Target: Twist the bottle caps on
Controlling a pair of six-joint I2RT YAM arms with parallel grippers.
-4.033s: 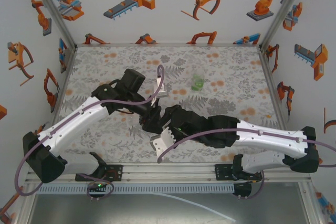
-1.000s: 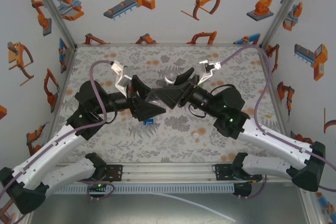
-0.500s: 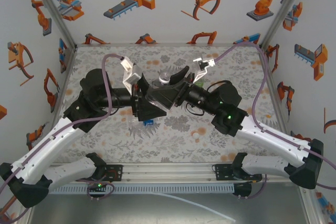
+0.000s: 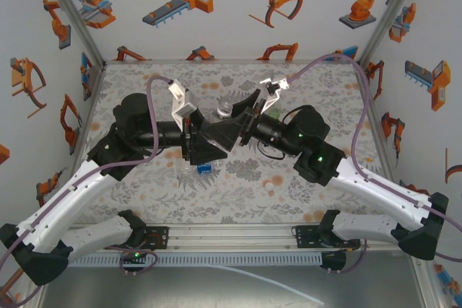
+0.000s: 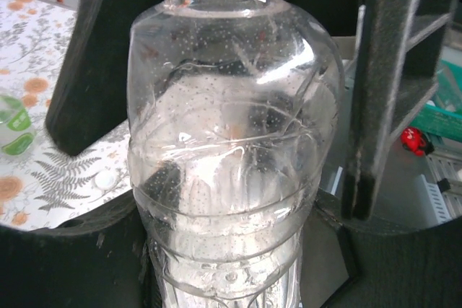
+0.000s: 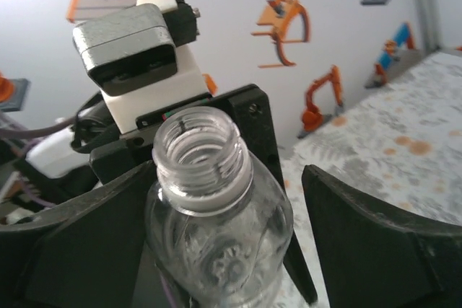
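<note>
My left gripper (image 4: pixel 211 140) (image 5: pixel 242 236) is shut on the lower body of the plain clear bottle (image 4: pixel 225 115) (image 5: pixel 231 142) (image 6: pixel 216 236) and holds it above the table. The bottle's threaded neck (image 6: pixel 201 153) is bare, with no cap on it. My right gripper (image 4: pixel 234 117) (image 6: pixel 227 214) is open around the bottle's shoulder; its left finger lies close against the bottle and its right finger (image 6: pixel 382 236) stands apart. One white bottle cap (image 4: pixel 268 187) lies on the table. The blue-label bottle (image 4: pixel 203 169) lies under my left gripper. A bit of the green-tinted bottle (image 5: pixel 10 126) shows.
The flowered table (image 4: pixel 144 84) is walled by white panels with orange robot stickers. A small white round thing (image 5: pixel 106 177) lies on the table below the held bottle. A metal rail (image 4: pixel 231 234) runs along the near edge.
Four seconds ago both grippers were low at the front middle; now the clear bottle is lifted. In the last second the right wrist shifted slightly left and the right gripper's open fingers came round the bottle's top.
</note>
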